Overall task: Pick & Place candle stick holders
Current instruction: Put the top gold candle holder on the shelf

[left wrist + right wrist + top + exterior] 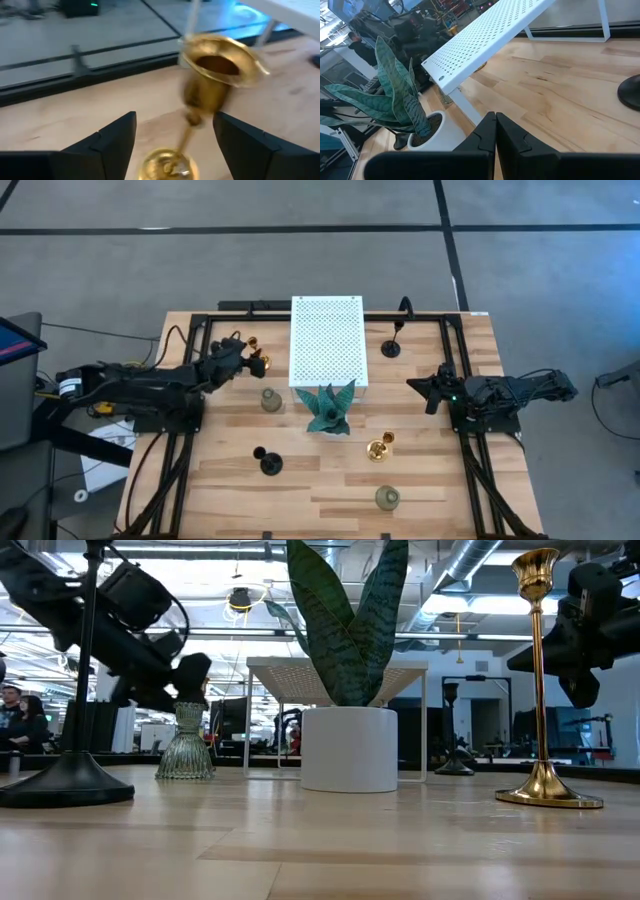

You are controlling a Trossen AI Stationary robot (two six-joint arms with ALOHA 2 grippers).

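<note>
The left gripper [175, 140] was seen spread wide, its fingers [112, 140] flanking a gold candle stick holder [210, 85] without gripping it, beside the white perforated stand [329, 340]. The right gripper [495, 132] was kept closed and empty.

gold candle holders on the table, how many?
2. One gold holder stands at the back left beside the white perforated shelf, between the open fingers of the left gripper. The other gold holder stands front right of the plant.

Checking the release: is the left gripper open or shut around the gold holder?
Open: the left gripper has its fingers spread, with the gold holder between them.
</note>
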